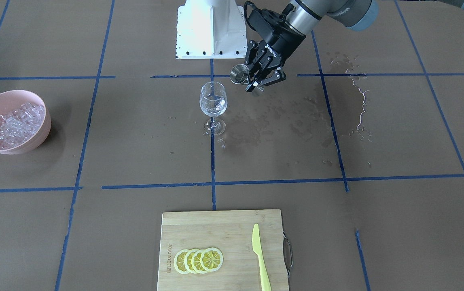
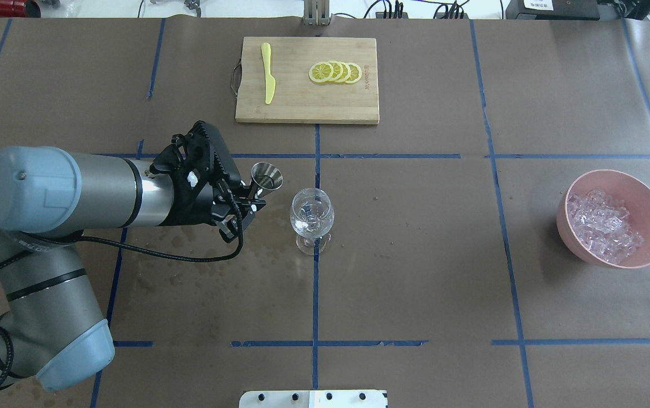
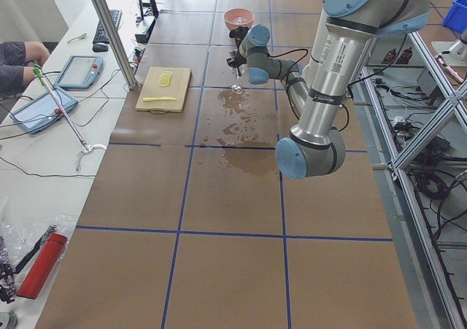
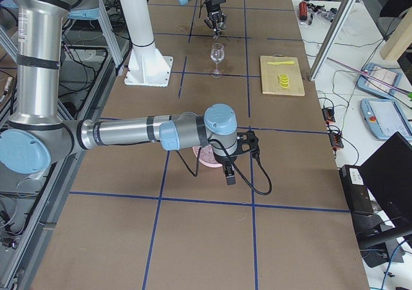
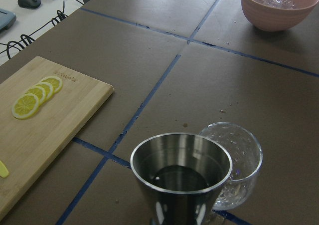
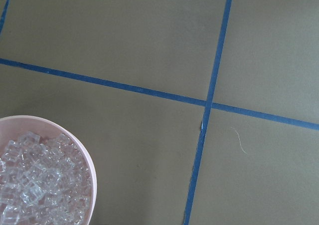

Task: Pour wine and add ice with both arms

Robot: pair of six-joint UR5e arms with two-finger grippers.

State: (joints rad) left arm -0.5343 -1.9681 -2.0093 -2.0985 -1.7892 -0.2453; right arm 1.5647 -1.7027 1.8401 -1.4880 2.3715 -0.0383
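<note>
A clear stemmed wine glass [image 1: 213, 101] stands upright at the table's middle [image 2: 312, 214]. My left gripper [image 1: 256, 83] is shut on a steel jigger [image 1: 239, 75] and holds it just beside the glass's rim, above the table [image 2: 266, 177]. In the left wrist view the jigger's mouth [image 5: 181, 170] is close in front of the glass [image 5: 244, 157]. The ice [image 2: 602, 224] is heaped in a pink bowl [image 2: 645, 192]. My right gripper [image 4: 227, 172] hangs over that bowl [image 4: 205, 156]; it is open. The right wrist view shows the ice [image 6: 35, 185] at its lower left and no fingers.
A bamboo cutting board [image 1: 215, 230] with lemon slices [image 1: 198, 260] and a yellow plastic knife [image 1: 261, 258] lies at the table's far edge. Wet patches [image 1: 288, 117] spread beside the glass under the left arm. The white base block [image 1: 209, 28] is behind the glass.
</note>
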